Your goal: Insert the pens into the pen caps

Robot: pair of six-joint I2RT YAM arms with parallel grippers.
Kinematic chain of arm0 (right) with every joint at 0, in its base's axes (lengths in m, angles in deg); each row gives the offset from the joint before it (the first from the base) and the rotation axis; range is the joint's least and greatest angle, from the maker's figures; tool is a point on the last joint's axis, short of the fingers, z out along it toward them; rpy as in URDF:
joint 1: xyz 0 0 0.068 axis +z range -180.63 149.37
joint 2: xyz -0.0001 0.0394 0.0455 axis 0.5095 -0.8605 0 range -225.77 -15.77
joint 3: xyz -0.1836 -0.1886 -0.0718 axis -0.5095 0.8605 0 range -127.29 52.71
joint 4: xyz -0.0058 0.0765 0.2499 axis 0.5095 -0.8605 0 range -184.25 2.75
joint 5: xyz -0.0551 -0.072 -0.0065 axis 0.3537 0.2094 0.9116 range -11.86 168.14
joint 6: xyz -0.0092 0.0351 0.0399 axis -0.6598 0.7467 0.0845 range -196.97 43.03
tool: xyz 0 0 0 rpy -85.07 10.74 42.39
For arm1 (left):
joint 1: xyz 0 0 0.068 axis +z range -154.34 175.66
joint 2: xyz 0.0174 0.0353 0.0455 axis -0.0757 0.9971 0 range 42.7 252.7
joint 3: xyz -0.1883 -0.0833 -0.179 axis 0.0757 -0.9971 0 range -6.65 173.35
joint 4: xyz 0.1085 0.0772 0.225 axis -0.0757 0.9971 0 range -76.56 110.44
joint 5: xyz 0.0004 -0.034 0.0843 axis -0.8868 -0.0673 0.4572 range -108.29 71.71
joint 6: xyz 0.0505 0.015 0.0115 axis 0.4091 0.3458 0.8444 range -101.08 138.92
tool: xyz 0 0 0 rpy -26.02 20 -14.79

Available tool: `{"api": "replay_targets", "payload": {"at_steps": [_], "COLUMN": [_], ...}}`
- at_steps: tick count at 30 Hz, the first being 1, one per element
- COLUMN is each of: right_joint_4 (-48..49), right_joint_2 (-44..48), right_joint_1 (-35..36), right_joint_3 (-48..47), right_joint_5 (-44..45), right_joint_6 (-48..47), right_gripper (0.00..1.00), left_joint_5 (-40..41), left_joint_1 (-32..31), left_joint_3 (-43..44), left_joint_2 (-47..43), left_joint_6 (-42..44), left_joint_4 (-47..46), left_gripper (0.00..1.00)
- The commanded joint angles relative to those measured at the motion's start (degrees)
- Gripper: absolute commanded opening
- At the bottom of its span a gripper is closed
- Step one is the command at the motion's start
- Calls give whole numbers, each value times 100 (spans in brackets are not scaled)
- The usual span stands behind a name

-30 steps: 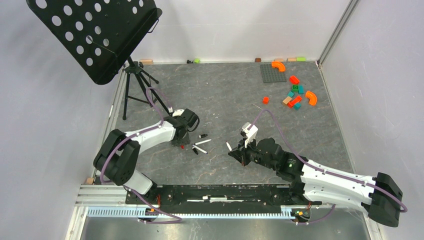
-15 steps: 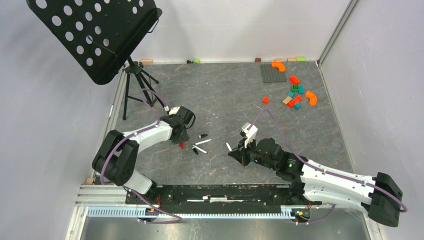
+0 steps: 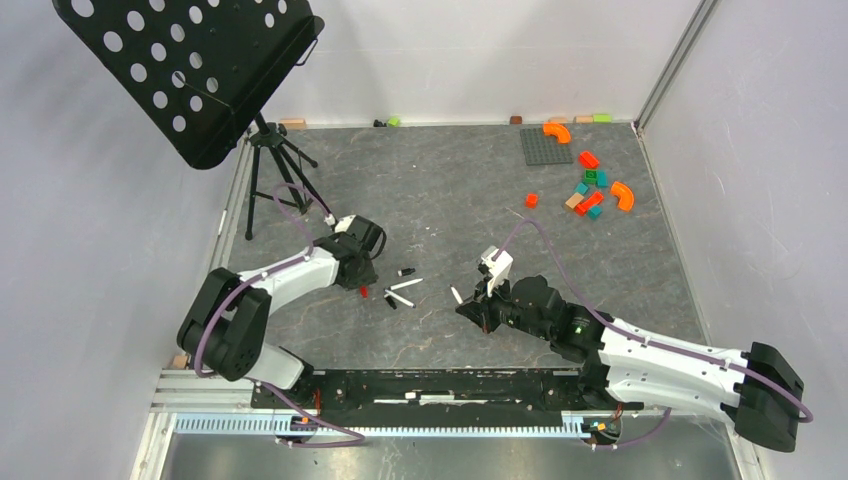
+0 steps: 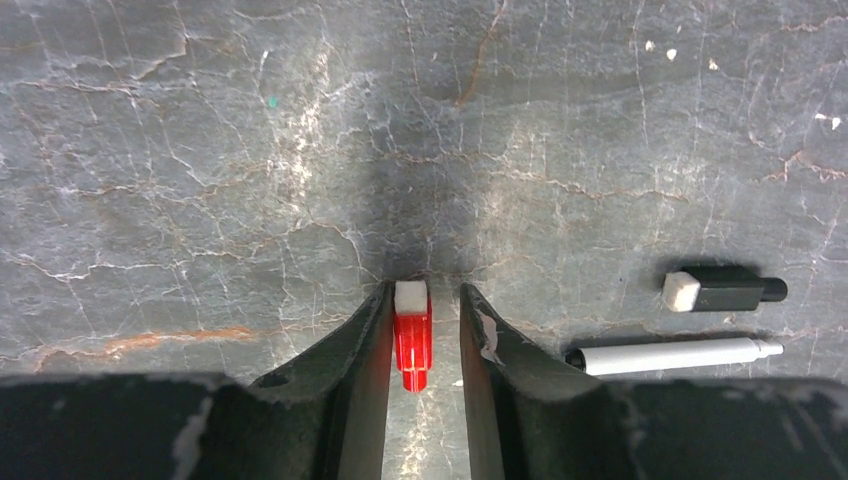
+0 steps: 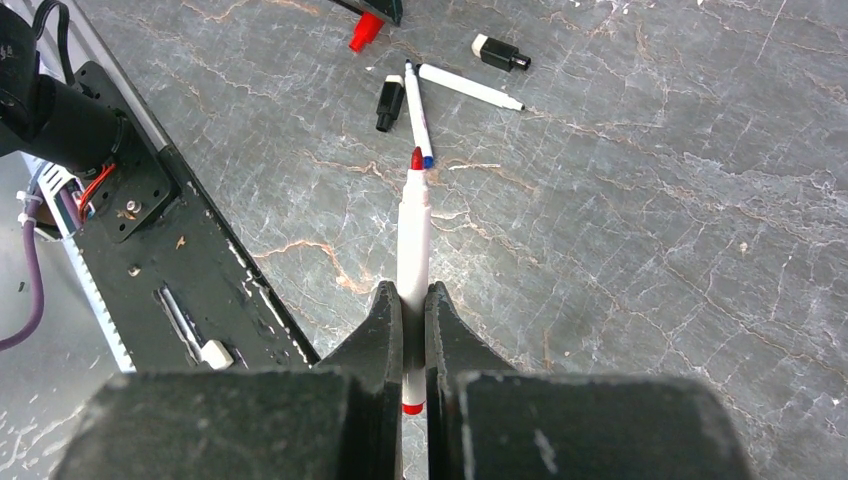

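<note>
The red pen [image 5: 413,235] disappears, apparently clamped, between the right gripper's [image 5: 413,292] jaws.

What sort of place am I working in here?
Probably a lab robot test bench: a stone-patterned table boxed in by plain white panels, with a music stand and loose toy blocks.

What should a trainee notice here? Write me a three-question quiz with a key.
1. True or false: the right gripper is shut on a pen with a red tip.
2. What sits between the fingers of the left gripper? A) red cap B) black cap C) toy block
3. Count: how many pens lie loose on the table in the right wrist view?
Key: 1 true; 2 A; 3 two.
</note>
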Motion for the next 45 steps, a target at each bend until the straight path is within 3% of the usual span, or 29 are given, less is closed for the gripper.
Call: {"api": "replay_targets", "payload": {"at_steps": [1,9,28,33,36,45], "right_joint_4": [200,288,257,228,192,229], "right_joint_2": [-33,-167,-156,-117,-81,-23], "right_joint_1": [-4,-7,-4,-4,0,-2], "right_joint_3": [-244,-262,-225,-225,-230,-144], "right_joint_5": [-70,-154,-133,-116,-77,194], "right_joint_6": [5,20,13,8,13,128], "right_gripper": [0,0,0,0,0,0], "left_joint_5": [-316,-100,-18,-122,-185,19], "left_joint_1": [-4,-10,-10,-14,-11,-45], "left_joint_3": [-187,-175,139,157,166,61], "left_joint_2": [-96,-185,395,517,568,-381], "left_joint_6": [-185,-80,353,442,513,544], "left_joint_4": [183,381,565,523,491,398], "left_gripper": [38,41,32,21,2,2]}}
